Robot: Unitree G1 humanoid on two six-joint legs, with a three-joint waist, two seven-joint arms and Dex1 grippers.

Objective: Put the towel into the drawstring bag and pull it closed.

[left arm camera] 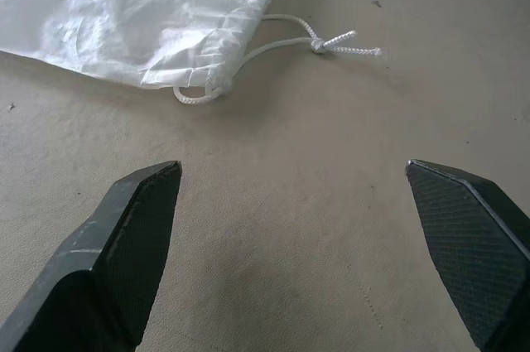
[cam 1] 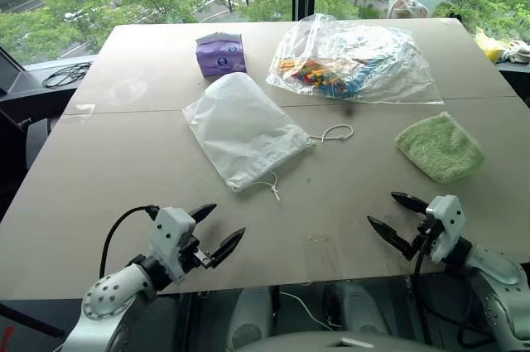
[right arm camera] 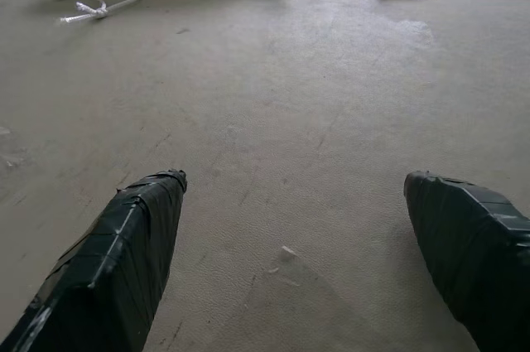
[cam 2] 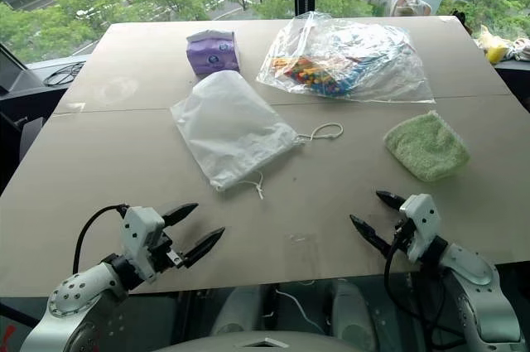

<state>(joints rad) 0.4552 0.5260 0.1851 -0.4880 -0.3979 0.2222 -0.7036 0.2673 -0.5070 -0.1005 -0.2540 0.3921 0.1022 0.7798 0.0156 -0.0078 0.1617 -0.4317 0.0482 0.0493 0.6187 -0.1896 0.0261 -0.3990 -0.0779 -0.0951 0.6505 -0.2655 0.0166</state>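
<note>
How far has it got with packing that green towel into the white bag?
Nothing looks done yet. The towel lies on the table, apart from the drawstring bag, which lies flat with its cords loose. Nothing is in hand: the left gripper and right gripper both hover open and empty near the table's near edge. Left: pick up the towel, bag it, pull the cord.

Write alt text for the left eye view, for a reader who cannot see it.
A white drawstring bag lies flat at the middle of a tan table, with a green towel apart on its right. Both the left gripper and the right gripper hover open at the near edge, holding nothing. At the far side sit a purple packet and a clear plastic bag of colourful items.
</note>
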